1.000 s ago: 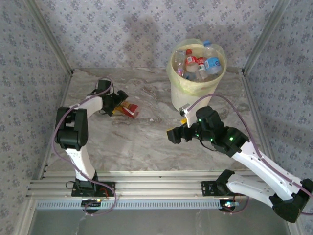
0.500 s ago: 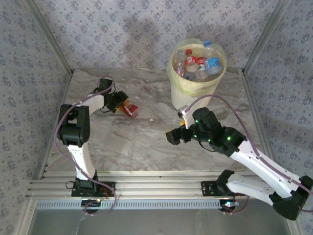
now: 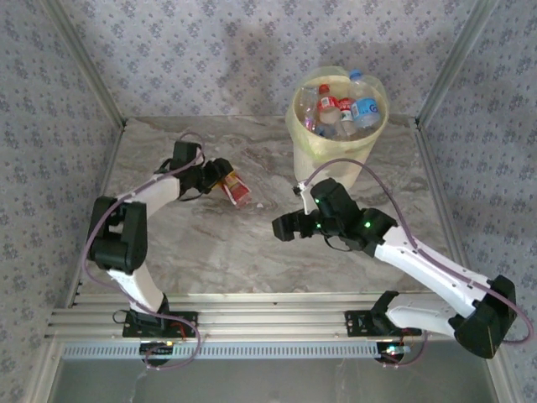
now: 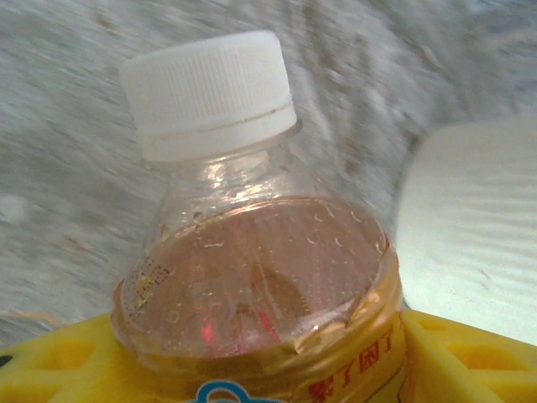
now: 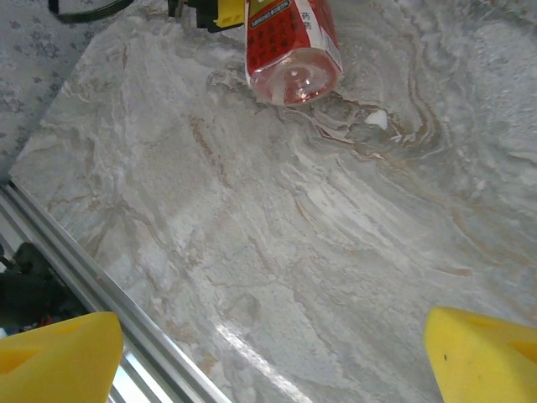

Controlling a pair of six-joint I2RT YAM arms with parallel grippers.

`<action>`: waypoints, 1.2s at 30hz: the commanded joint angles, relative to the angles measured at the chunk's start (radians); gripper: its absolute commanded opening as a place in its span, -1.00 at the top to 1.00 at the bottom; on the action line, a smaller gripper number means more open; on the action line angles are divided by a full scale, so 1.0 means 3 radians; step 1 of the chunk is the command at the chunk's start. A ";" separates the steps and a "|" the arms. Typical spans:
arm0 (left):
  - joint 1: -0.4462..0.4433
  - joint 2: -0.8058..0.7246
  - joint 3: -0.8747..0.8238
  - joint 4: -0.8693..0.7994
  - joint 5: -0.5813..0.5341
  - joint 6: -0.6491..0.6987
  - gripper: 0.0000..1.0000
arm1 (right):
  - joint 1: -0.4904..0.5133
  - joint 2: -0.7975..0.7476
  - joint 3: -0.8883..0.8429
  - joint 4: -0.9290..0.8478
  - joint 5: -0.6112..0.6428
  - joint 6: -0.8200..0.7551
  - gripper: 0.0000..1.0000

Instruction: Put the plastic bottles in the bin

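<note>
left of the bin [image 3: 332,156], bottle [image 3: 238,191] lies diagonal (base near-right)

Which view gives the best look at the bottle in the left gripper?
Left wrist: the bottle is close and sharp, with white cap, clear shoulder and label edge. Right wrist shows its base and red label from farther off. Top external shows it small, in the left gripper.
</note>
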 commanded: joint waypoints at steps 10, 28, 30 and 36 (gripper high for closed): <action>-0.0410 -0.0957 -0.0682 0.1347 0.0665 -0.0571 -0.30 | -0.0305 0.0183 0.0187 0.0580 -0.0724 0.0637 -1.00; -0.0908 -0.1236 -0.0677 0.1605 0.0727 -0.0879 -0.35 | -0.0380 0.0316 0.0281 0.0863 -0.0968 0.0692 -0.85; -0.0934 -0.1232 -0.0695 0.1654 0.0715 -0.0898 -0.35 | -0.0381 0.0311 0.0293 0.0856 -0.0973 0.0692 -0.74; -0.0973 -0.1255 -0.0668 0.1724 0.0715 -0.0943 -0.39 | -0.0382 0.0255 0.0291 0.0821 -0.0938 0.0688 -0.43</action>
